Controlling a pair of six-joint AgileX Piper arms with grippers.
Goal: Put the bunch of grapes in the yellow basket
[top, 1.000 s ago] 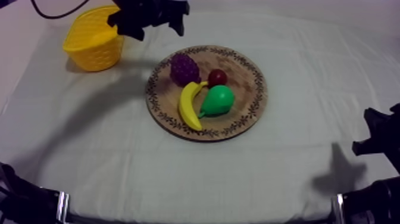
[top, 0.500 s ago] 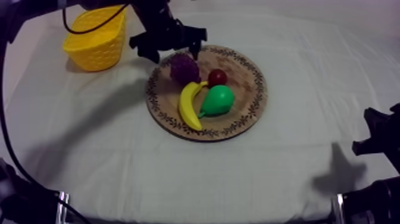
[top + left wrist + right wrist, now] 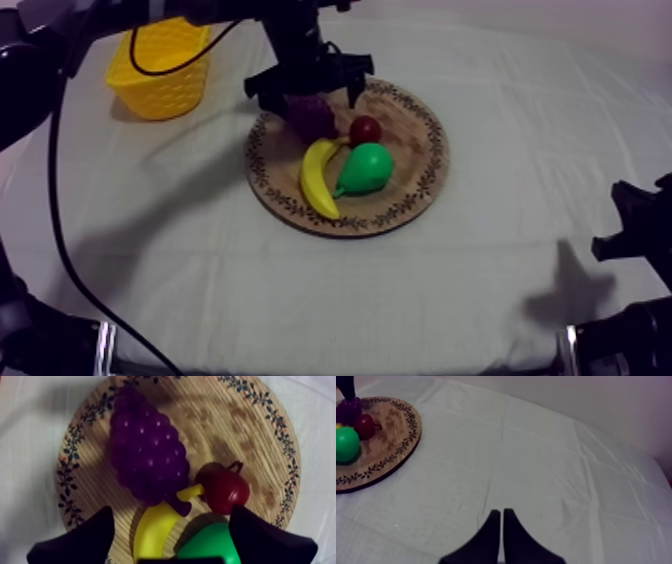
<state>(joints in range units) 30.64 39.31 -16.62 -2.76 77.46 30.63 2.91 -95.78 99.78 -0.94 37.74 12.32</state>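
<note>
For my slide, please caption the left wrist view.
Open left claw over the grapes on the wooden board, beside banana, pear and small red fruit.

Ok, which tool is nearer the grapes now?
Left. The left tool hangs open right over the grapes on the board; the right tool sits shut, far off to the board's right.

The counter, under a grey-white cloth, carries a round wooden board near its middle and a yellow basket toward its far left corner, the two not touching.
</note>
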